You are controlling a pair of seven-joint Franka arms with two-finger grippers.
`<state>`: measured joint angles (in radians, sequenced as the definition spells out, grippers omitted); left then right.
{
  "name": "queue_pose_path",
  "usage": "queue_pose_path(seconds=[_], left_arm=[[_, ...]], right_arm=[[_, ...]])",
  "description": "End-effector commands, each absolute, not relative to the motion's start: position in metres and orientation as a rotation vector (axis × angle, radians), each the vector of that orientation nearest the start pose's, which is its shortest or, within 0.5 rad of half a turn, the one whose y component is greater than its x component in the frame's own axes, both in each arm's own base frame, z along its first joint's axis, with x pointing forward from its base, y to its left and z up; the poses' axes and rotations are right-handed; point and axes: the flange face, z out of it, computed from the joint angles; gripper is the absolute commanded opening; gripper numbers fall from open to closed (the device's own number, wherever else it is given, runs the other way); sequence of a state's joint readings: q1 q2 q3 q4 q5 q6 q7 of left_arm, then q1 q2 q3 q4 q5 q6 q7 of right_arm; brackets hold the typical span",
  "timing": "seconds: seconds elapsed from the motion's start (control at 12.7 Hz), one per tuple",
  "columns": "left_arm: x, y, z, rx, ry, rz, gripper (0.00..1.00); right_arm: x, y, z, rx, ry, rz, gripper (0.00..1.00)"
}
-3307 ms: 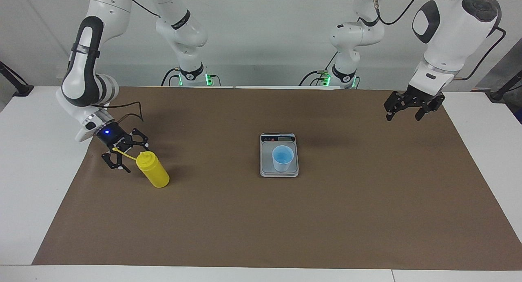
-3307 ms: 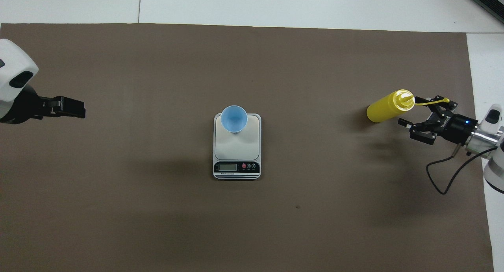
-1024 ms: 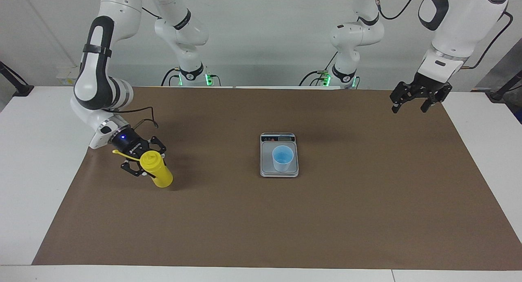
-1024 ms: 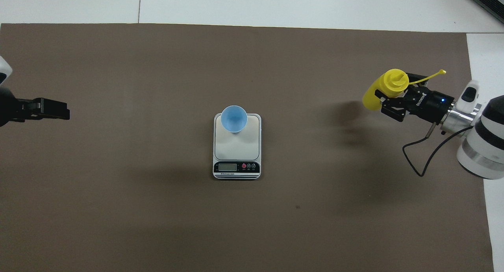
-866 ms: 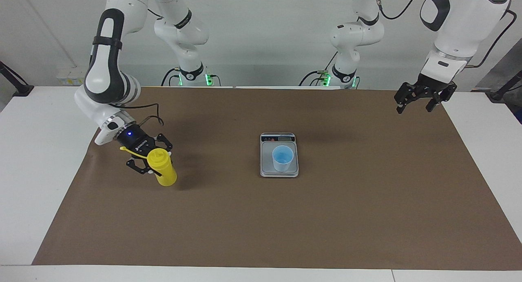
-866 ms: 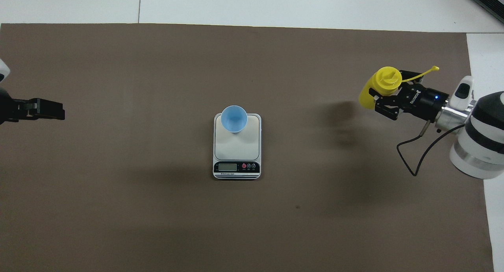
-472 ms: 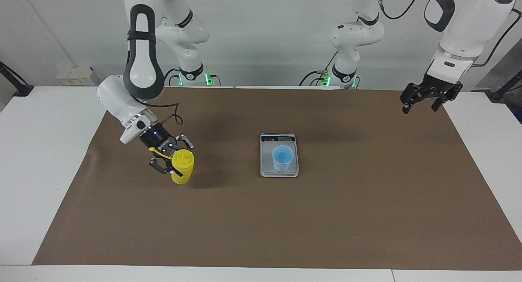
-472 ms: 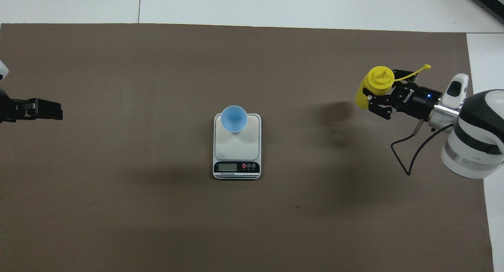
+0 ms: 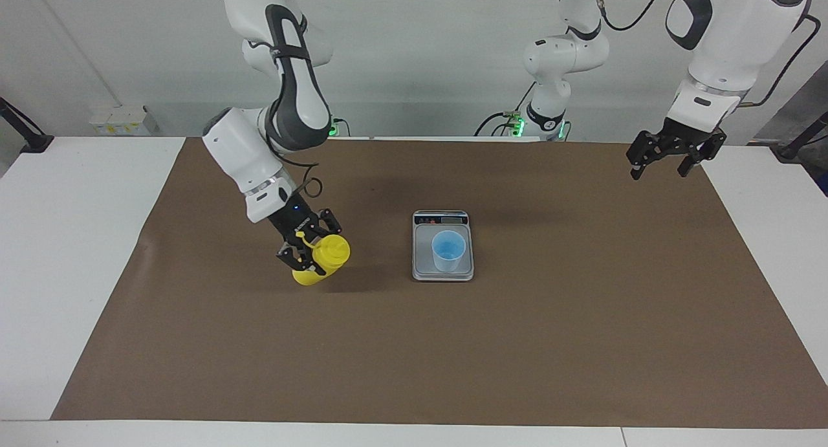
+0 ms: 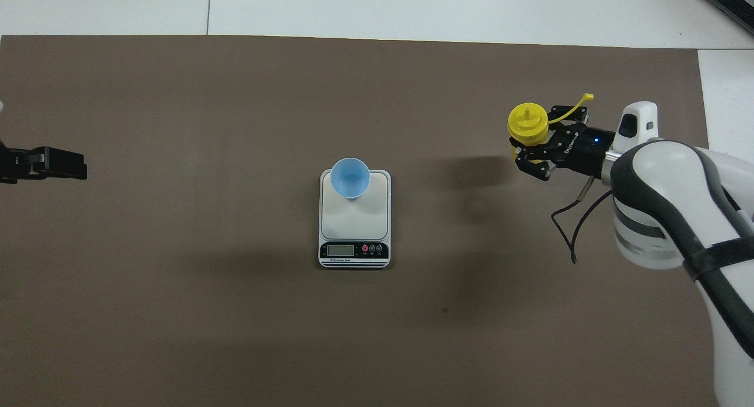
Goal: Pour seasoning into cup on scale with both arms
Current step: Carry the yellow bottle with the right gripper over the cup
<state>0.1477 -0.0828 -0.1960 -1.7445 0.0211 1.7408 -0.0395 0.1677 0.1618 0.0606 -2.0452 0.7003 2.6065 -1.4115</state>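
Observation:
The yellow seasoning bottle [image 9: 331, 251] [image 10: 527, 123] hangs tilted low over the mat, its nozzle end leaning toward the scale. My right gripper [image 9: 315, 253] [image 10: 526, 145] is shut on its upper body, and the cap strap [image 10: 574, 103] sticks out sideways. The light-blue cup [image 9: 448, 250] [image 10: 350, 178] stands upright on the scale's [image 9: 420, 272] [image 10: 353, 218] plate, away from the display strip. The bottle is beside the scale, toward the right arm's end of the table. My left gripper [image 9: 660, 167] [image 10: 65, 162] waits open and empty, raised over the mat's edge at the left arm's end.
A brown mat [image 9: 414, 356] covers most of the white table [image 9: 58, 253]. A black cable [image 10: 568, 230] loops from the right wrist. The right arm's white forearm [image 10: 677, 183] reaches in over the mat's end.
The right arm has carried the bottle across the mat toward the scale, and the bottle now leans toward the scale. The left gripper has hardly moved and stays open.

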Motion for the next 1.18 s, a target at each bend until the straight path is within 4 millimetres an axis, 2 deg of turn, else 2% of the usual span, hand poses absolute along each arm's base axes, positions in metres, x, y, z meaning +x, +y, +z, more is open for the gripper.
queue_pose_path(seconds=[0.0,0.16,0.24,0.31,0.39,0.63,0.87,1.1], left_arm=[[0.533,-0.029,0.606,-3.088,0.041,-0.114,1.0],[0.533,-0.033,0.606,-3.091,0.055,-0.112,1.0],[0.532,-0.043,0.606,-3.092,0.076,-0.115,1.0],[0.532,-0.042,0.606,-3.092,0.071,-0.108,1.0],[0.533,-0.036,0.606,-3.092,0.055,-0.107,1.0],[0.533,-0.015,0.606,-3.092,-0.011,-0.106,1.0],[0.534,-0.011,0.606,-3.092,-0.021,-0.106,1.0],[0.534,-0.01,0.606,-3.092,-0.026,-0.106,1.0]], right_arm=[[0.592,0.158,0.43,-2.489,-1.608,-0.785,0.19],[0.586,0.19,0.437,-2.545,-1.716,-0.721,0.19],[0.582,0.202,0.436,-2.563,-1.769,-0.697,0.19],[0.58,0.207,0.436,-2.57,-1.831,-0.661,0.19],[0.58,0.212,0.441,-2.576,-1.875,-0.651,0.19],[0.569,0.255,0.437,-2.584,-2.065,-0.594,0.19],[0.556,0.288,0.427,-2.636,-2.182,-0.543,0.17],[0.549,0.304,0.42,-2.654,-2.261,-0.515,0.14]])
